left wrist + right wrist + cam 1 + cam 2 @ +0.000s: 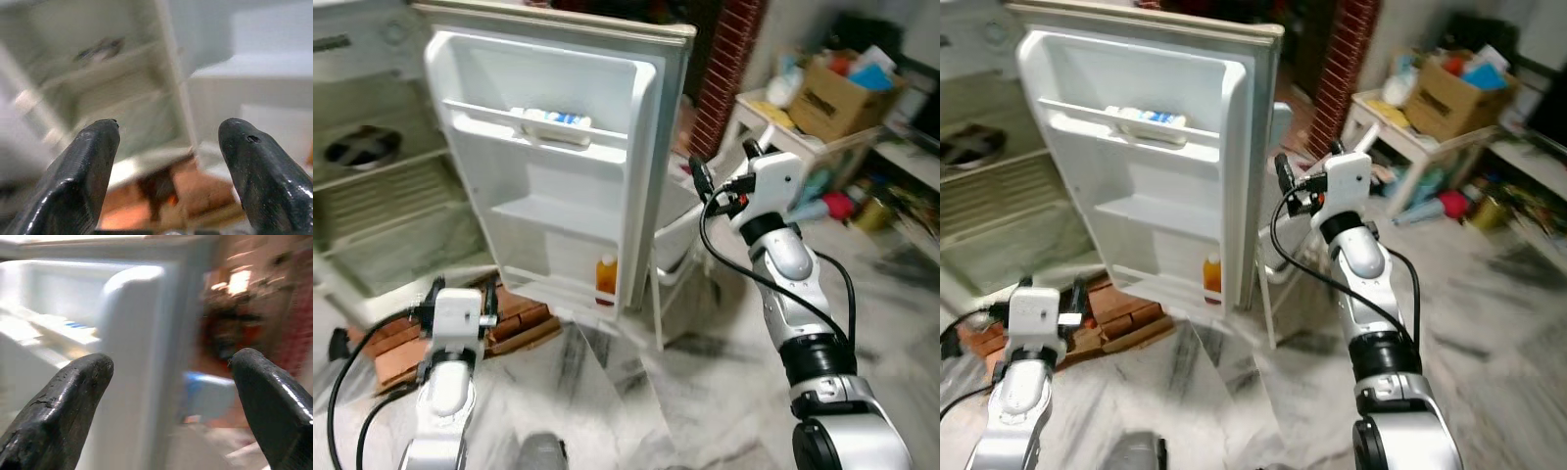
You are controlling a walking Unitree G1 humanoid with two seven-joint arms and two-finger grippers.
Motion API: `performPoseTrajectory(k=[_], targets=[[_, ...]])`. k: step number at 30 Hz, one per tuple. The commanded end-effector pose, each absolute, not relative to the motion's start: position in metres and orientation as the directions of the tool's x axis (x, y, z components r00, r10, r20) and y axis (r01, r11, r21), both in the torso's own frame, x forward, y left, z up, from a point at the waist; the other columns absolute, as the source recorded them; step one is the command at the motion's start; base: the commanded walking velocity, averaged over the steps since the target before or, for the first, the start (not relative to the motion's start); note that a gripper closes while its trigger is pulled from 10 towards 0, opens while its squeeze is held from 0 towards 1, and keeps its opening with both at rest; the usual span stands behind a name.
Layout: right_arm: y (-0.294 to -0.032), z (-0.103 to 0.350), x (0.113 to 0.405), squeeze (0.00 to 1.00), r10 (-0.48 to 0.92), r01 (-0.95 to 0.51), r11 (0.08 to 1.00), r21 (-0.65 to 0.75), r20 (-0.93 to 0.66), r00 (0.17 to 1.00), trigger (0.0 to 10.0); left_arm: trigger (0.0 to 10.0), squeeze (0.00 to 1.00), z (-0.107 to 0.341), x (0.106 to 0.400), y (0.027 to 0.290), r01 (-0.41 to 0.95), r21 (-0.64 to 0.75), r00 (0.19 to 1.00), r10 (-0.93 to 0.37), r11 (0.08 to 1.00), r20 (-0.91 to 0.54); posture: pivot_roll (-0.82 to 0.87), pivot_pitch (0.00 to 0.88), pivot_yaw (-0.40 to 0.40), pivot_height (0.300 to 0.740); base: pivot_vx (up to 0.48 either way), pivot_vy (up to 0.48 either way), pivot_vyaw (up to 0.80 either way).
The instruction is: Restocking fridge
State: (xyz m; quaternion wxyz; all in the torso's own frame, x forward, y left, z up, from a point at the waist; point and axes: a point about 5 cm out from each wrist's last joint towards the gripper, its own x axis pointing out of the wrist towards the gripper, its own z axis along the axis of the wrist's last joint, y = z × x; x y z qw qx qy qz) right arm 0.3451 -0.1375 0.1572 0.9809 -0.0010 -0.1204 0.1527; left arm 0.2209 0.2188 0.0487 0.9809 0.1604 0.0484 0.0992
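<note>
Fridge door (558, 166) stands open. Right gripper (168, 406), fingers spread and empty, is raised just beside the door's outer edge. Left gripper (168, 171), also spread and empty, is low near the door's foot.

Both wrist views are blurred, so the white fridge door's edge (129, 333) smears and a blue-and-white shape (208, 394) beyond it cannot be identified. The white packet on the door shelf (551, 121) is too small to read. The fridge's grey interior shelves (372, 196) run off the picture's left edge.
</note>
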Motion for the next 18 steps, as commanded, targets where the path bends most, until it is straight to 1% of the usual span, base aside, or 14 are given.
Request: performPoseTrajectory(k=[1,3,7,13,15,18], targets=[[-0.134,0.156,0.343,0.0,0.319,-0.321,0.947,-0.028,0.229,0.92,10.0,10.0,0.0,0.049,0.221,0.218,-0.182,0.329,0.975,0.213,0.926,-0.061,0.2,0.0,-0.06,0.74,0.0,-0.48,0.8],[-0.13,0.151,0.341,0.0,0.329,-0.334,0.942,-0.015,0.217,0.919,10.0,10.0,0.0,0.047,0.221,0.218,-0.181,0.316,0.975,0.212,0.931,-0.068,0.2,0.0,-0.059,0.74,0.0,-0.463,0.8],[-0.125,0.149,0.34,0.0,0.338,-0.345,0.939,-0.004,0.215,0.916,10.0,10.0,0.0,0.047,0.221,0.219,-0.182,0.324,0.974,0.216,0.928,-0.071,0.2,0.0,-0.059,0.74,0.346,-0.327,0.8],[-0.116,0.158,0.345,0.0,0.344,-0.356,0.934,0.009,0.235,0.909,10.0,10.0,0.0,0.047,0.225,0.221,-0.19,0.317,0.971,0.225,0.929,-0.078,0.2,0.0,-0.058,0.74,0.442,0.0,0.8],[-0.113,0.162,0.348,0.0,0.348,-0.362,0.932,0.012,0.242,0.906,10.0,10.0,0.0,0.046,0.226,0.221,-0.2,0.286,0.967,0.235,0.937,-0.095,0.2,0.0,-0.06,0.74,0.472,0.0,0.79],[-0.112,0.162,0.349,0.0,0.352,-0.364,0.931,0.007,0.24,0.905,10.0,10.0,0.0,0.045,0.226,0.221,-0.209,0.278,0.964,0.245,0.938,-0.1,0.2,0.0,-0.061,0.74,0.48,0.0,0.79]])
